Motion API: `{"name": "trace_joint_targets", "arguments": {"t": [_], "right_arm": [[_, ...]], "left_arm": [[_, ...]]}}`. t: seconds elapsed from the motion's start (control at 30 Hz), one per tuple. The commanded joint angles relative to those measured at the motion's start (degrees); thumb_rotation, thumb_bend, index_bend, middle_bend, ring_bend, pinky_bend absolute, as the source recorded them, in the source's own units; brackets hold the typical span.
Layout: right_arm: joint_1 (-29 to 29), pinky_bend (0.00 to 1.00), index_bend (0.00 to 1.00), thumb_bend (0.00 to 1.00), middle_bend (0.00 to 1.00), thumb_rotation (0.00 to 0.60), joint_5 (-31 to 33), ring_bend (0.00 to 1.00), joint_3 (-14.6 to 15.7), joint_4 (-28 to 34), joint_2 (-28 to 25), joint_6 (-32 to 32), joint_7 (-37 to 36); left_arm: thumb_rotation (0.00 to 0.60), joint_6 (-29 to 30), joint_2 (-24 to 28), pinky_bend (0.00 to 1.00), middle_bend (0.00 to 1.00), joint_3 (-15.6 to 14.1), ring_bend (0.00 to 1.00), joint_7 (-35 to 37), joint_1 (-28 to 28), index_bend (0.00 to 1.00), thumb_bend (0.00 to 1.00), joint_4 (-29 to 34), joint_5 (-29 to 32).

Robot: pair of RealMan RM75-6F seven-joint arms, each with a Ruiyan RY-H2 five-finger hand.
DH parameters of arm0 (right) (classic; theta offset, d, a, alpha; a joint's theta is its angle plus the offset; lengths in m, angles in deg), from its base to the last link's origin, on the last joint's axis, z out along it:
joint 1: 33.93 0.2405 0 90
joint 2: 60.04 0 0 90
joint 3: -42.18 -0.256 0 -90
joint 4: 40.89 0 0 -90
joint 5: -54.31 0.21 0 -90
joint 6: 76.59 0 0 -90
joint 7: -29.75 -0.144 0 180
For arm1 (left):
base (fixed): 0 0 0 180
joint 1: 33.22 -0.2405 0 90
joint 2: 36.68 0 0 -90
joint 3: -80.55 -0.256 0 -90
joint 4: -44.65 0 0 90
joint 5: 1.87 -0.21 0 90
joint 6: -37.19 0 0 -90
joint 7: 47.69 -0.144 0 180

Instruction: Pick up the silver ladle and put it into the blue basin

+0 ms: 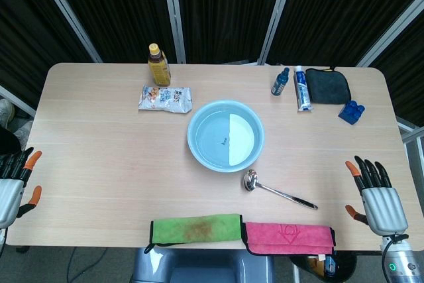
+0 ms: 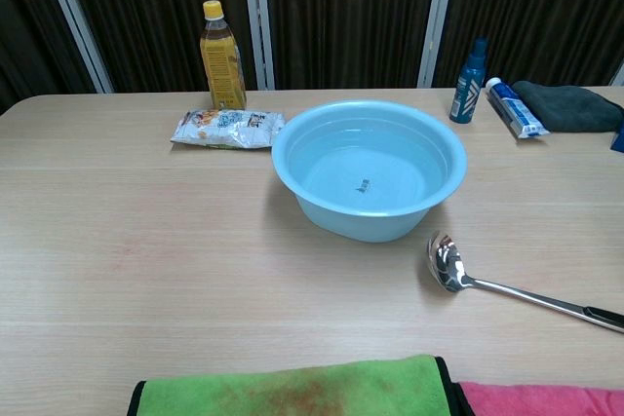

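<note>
The silver ladle (image 1: 277, 190) lies flat on the table just in front of the blue basin (image 1: 225, 135), bowl toward the basin and dark-tipped handle pointing to the right. In the chest view the ladle (image 2: 507, 285) sits to the lower right of the basin (image 2: 369, 169), which holds some water. My right hand (image 1: 377, 193) hovers open at the table's right edge, well right of the ladle's handle. My left hand (image 1: 14, 183) is open at the left edge, far from both. Neither hand shows in the chest view.
A green cloth (image 1: 195, 228) and a pink cloth (image 1: 288, 237) lie along the front edge. At the back stand a yellow-capped bottle (image 1: 158, 64), a snack packet (image 1: 165, 98), a small blue bottle (image 1: 281, 81), a tube (image 1: 302, 89), a dark cloth (image 1: 327, 85) and a blue block (image 1: 351, 111).
</note>
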Motion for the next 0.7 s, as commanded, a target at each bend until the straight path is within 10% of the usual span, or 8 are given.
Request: {"name": "trace_joint_targets", "arguments": {"t": [0.03,0.7], "right_arm": [[0.04,0.00,0.00,0.10,0.00,0.600,0.28,0.00,-0.05,0.24,-0.08,-0.22,0.19],[1.73,0.00,0.25,0.14,0.00,0.600,3.99,0.00,1.41,8.46,2.02,-6.67,13.36]], "left_arm": [[0.600,0.05,-0.03,0.00,0.00,0.00,0.00,-0.06,-0.04,0.06,0.49,-0.04,0.00],[0.600,-2.55,1.27,0.00,0.00,-0.07,0.00,5.09,1.40,0.06,0.48,0.09,-0.44]]}}
